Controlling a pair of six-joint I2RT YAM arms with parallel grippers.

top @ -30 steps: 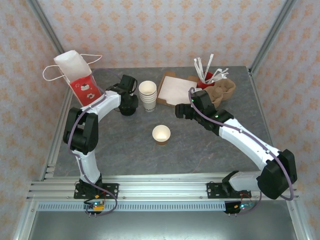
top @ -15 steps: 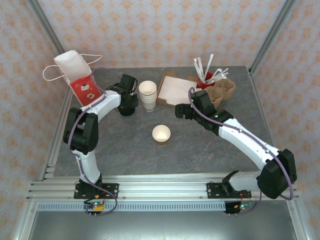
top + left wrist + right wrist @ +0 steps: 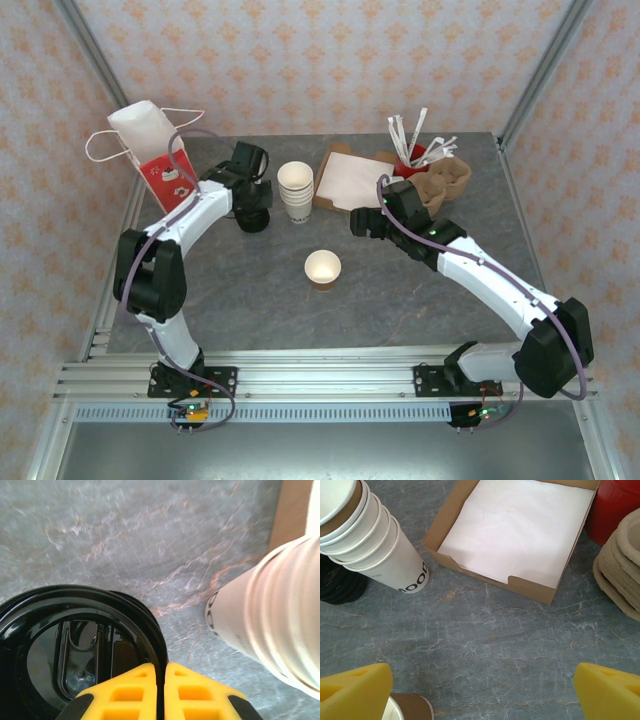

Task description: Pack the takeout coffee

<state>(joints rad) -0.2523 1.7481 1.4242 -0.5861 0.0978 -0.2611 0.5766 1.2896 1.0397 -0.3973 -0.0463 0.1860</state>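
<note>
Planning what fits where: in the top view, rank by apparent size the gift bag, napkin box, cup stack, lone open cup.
1. gift bag
2. napkin box
3. cup stack
4. lone open cup, about as wide as the stack but shorter

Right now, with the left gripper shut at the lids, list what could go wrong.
The left gripper pinches only the thin rim of the top black lid; it could slip or drag up a nested lid. The cup stack stands close beside it; a sideways swing could topple it.
</note>
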